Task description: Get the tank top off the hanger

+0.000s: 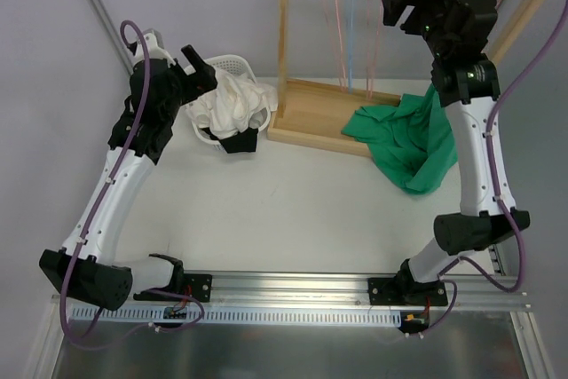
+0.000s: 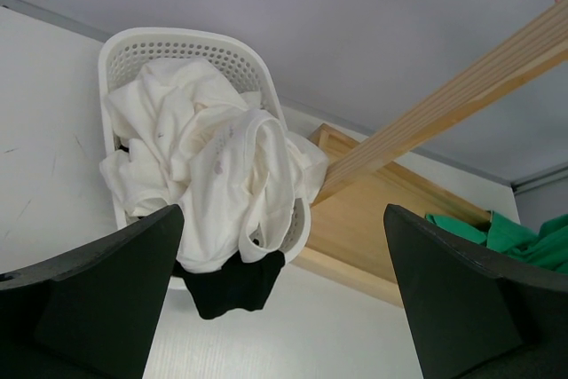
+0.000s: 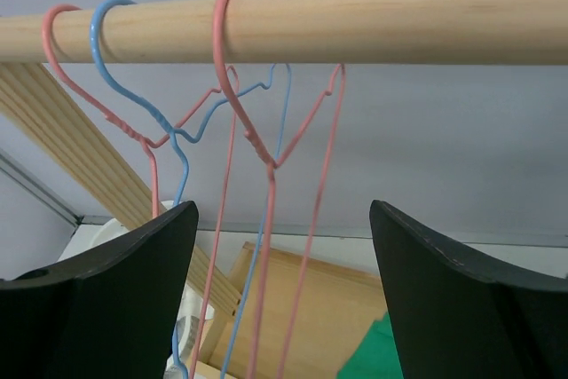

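A green tank top (image 1: 410, 138) lies crumpled on the table and over the wooden rack base (image 1: 315, 113), off any hanger; its edge shows in the left wrist view (image 2: 510, 235) and the right wrist view (image 3: 368, 352). Three bare wire hangers, two pink (image 3: 266, 153) and one blue (image 3: 182, 144), hang on the wooden rod (image 3: 355, 24). My right gripper (image 1: 410, 2) is open and empty, high up next to the rod, facing the hangers. My left gripper (image 1: 200, 67) is open and empty above the white basket (image 1: 232, 67).
The white basket (image 2: 133, 51) holds white garments (image 2: 213, 166), and a black cloth (image 2: 232, 283) hangs over its near rim. The wooden rack's upright (image 1: 283, 33) stands just right of the basket. A metal rail (image 1: 293, 286) runs along the near edge.
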### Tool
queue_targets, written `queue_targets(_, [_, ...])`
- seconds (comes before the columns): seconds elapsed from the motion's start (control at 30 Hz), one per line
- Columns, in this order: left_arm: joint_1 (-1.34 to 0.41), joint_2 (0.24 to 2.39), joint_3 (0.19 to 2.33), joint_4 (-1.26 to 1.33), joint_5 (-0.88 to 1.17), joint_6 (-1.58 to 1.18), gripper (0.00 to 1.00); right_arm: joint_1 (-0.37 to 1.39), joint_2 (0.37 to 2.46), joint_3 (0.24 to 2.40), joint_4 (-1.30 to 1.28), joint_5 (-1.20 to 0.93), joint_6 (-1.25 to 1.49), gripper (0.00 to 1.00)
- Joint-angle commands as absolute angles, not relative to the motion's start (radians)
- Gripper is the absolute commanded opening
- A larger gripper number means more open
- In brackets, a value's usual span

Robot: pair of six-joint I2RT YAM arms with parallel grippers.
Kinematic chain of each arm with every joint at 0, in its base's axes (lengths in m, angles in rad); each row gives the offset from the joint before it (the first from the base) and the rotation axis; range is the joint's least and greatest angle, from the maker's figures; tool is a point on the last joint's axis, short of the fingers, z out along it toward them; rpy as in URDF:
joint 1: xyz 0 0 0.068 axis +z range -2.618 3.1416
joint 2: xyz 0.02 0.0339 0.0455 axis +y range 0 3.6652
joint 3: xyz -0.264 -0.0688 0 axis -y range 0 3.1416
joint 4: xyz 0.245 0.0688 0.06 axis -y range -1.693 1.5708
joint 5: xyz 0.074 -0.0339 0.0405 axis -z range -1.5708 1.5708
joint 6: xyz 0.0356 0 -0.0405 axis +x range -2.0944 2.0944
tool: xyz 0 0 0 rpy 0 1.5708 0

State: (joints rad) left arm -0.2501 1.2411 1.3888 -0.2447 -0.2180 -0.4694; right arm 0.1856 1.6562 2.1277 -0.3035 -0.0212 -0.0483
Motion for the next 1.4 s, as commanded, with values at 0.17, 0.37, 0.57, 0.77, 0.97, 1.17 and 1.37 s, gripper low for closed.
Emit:
queue_targets(0.17, [-0.258,1.106,1.318,-0.227,-0.216,-0.610,0.99,0.124,1.357,1.964,-0.258,0.020,-0.003,0.88])
queue_targets(0.37, [-0.256,1.043,1.289,-0.219,-0.149,-0.618,0.99,0.049,1.217,1.859,-0.299,0.011,0.044,0.97])
queue_targets(0.57, [-0.258,1.022,1.285,-0.216,-0.072,-0.632,0.99,-0.012,1.123,1.858,-0.411,-0.014,0.034,0.99])
queue_targets(0.77, [-0.346,1.023,1.348,-0.213,-0.110,-0.527,0.99,-0.083,1.115,1.956,-0.593,-0.028,0.032,0.99])
queue_targets(0.97, [-0.504,1.091,1.474,-0.193,-0.199,-0.395,0.99,-0.133,1.126,2.029,-0.708,0.073,0.023,0.99])
queue_targets(1.17, [-0.629,1.176,1.588,-0.160,-0.210,-0.313,0.99,-0.207,1.207,2.103,-0.776,0.055,0.028,0.97])
queue_targets(1.37, [-0.670,1.212,1.644,-0.112,-0.146,-0.253,0.99,-0.248,1.330,2.193,-0.781,0.011,0.037,0.88])
